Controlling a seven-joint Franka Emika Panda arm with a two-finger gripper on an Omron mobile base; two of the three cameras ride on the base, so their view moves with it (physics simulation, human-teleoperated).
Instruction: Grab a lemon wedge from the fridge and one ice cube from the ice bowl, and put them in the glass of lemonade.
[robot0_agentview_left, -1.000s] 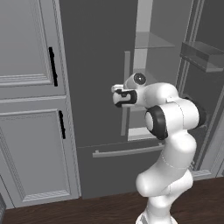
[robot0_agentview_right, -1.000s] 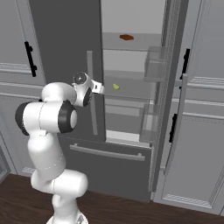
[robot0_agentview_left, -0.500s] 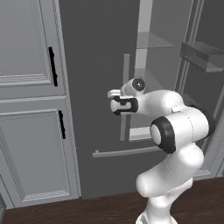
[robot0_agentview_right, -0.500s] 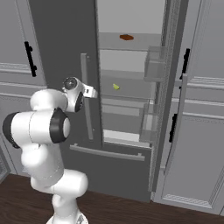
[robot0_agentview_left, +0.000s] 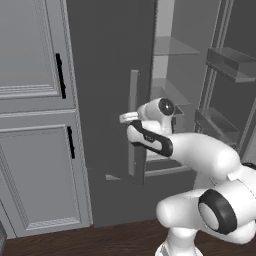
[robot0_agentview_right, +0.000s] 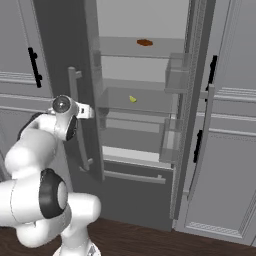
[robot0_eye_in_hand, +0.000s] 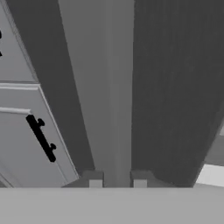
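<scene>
The fridge (robot0_agentview_right: 55, 40) stands with both dark grey doors swung open. A tiny yellow-green lemon wedge (robot0_agentview_right: 132, 99) lies on a clear glass shelf (robot0_agentview_right: 125, 102) inside. My gripper (robot0_agentview_right: 92, 111) is at the left door's long bar handle (robot0_agentview_right: 76, 115), well left of the wedge. From the other side, the gripper (robot0_agentview_left: 127, 118) meets the handle (robot0_agentview_left: 133, 125) at mid height. In the hand view the bar handle (robot0_eye_in_hand: 117, 96) runs up between my fingertips (robot0_eye_in_hand: 92, 178), and the gripper (robot0_eye_in_hand: 117, 179) is shut on it. The ice bowl, ice cube and glass of lemonade are out of view.
A small reddish-brown bar (robot0_agentview_right: 144, 42) lies on the upper shelf. The right fridge door (robot0_agentview_right: 197, 75) stands open with clear bins (robot0_agentview_right: 177, 75). Lighter panelled cabinets (robot0_agentview_left: 30, 100) with black handles (robot0_agentview_left: 60, 75) flank the fridge. The floor is dark wood (robot0_agentview_right: 150, 240).
The left fridge door has swung further open, its handle moving left with my gripper on it. The arm has folded lower and drawn back from the fridge.
</scene>
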